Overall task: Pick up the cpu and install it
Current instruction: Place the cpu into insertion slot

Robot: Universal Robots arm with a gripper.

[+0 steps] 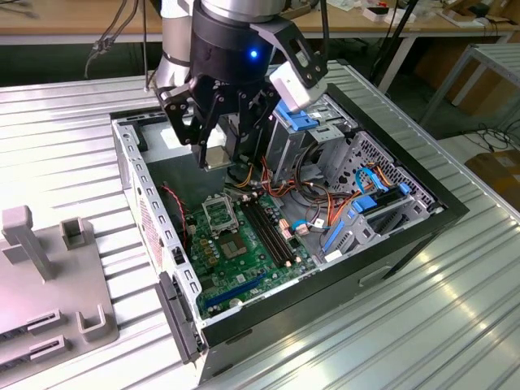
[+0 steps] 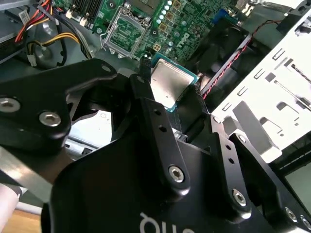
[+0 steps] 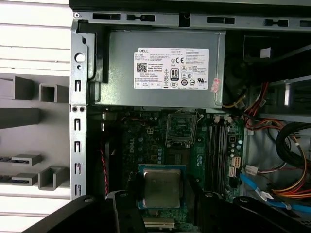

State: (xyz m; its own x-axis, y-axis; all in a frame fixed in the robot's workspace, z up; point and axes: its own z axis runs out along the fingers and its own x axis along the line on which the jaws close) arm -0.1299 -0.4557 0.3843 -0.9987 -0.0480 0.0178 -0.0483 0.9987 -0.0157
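The chip (image 3: 162, 187) is silver-grey with a teal edge, the board (image 3: 146, 150) green, the gripper (image 1: 218, 153) black, the box (image 3: 121, 58) grey with a white label (image 3: 172, 68), the table (image 1: 65, 138) ribbed silver.

The cpu (image 3: 162, 187) is a small, thin square chip with a plain silver-grey metal face and a green rim. The end effector (image 1: 218, 154) pinches it by opposite edges in the air above the green motherboard (image 1: 236, 252), apart from the silver-framed socket (image 1: 218, 213).

Held in the hand (image 1: 218, 156), the cpu (image 3: 162, 187) hangs seemingly over the motherboard (image 3: 146, 143).
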